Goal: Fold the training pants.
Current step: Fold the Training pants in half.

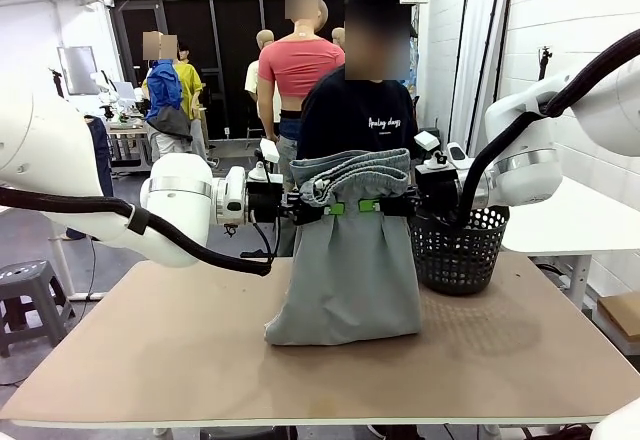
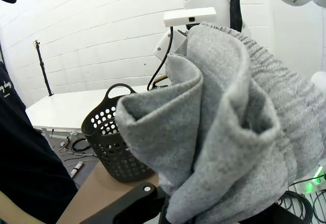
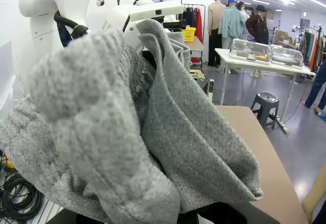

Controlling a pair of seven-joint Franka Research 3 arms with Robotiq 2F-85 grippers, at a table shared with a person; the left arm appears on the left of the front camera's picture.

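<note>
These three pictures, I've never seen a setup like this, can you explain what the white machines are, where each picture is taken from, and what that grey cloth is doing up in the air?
The white machines are two robot arms working at a brown table. The wide picture comes from a fixed camera between the arms, looking across at a person standing on the far side. The other two come from cameras on each arm's wrist, so the cloth looms large in them.

The grey cloth is a pair of training pants. The left hand and right hand are each shut on the bunched top, holding it up side by side, while the bottom hangs down to the table. A black basket stands on the table beside the pants.
</note>
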